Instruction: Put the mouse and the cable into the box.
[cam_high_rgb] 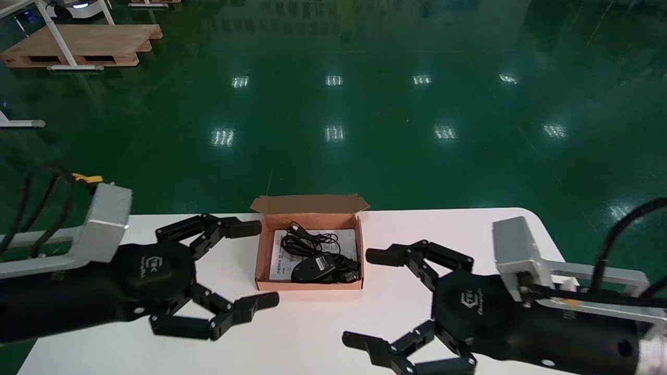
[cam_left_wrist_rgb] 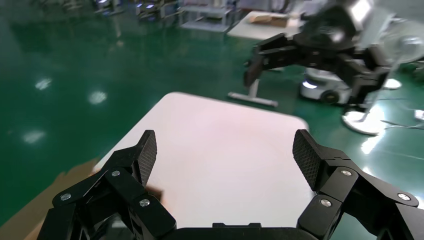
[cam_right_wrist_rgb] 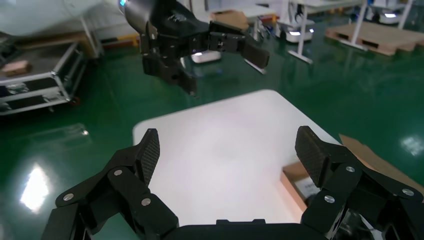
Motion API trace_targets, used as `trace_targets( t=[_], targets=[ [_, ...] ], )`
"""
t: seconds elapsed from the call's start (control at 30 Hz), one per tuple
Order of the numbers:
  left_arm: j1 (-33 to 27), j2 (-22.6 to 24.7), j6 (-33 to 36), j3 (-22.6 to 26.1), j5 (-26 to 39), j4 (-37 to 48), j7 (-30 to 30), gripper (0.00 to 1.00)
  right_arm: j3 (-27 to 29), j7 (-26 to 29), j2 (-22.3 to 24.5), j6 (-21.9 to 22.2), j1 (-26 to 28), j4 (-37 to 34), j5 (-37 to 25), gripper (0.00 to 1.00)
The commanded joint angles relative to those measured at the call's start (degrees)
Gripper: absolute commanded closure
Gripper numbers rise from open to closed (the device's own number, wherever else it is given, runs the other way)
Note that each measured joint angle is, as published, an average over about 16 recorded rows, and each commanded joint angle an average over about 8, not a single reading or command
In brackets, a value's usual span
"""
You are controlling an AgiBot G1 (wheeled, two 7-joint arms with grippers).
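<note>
On the desk (cam_high_rgb: 443, 229), mouse (cam_high_rgb: 312, 268) and cable (cam_high_rgb: 305, 242) already lie in the box (cam_high_rgb: 307, 285); left claw (cam_left_wrist_rgb: 226, 152) and right claw (cam_high_rgb: 362, 297) hang spread, empty.

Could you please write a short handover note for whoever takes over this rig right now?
Left pincer: open, empty, beside the left side of the cardboard box, over the table.
Right pincer: open, empty, off the box's right side, slightly nearer the robot.
Things: the mouse lies inside the box near its front wall. The cable is bundled behind it, also inside, on a printed sheet.
Done: both items are in the box.
Left: nothing to place. The lid flap stands open.
</note>
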Motion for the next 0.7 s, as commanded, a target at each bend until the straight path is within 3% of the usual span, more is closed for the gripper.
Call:
trace_targets(
  t=[0.03,0.37,0.7],
  targets=[
    [1.5,-1.3,1.7,-1.5,-1.8,-2.4,-0.4,0.00,2.0,0.4,1.5,-2.0,-1.2,1.2,1.3,0.00],
    [7.2,-5.9,8.2,-7.2,-8.7,-11.4,-1.8,0.00,10.0,2.0,7.2,-9.7,-5.7,5.9,6.6,0.00],
    [7.2,-5.9,8.1,-7.2,-8.7,-11.3,-1.8,0.00,10.1,2.0,7.3,-9.9,-5.8,6.0,6.8,0.00]
  ],
)
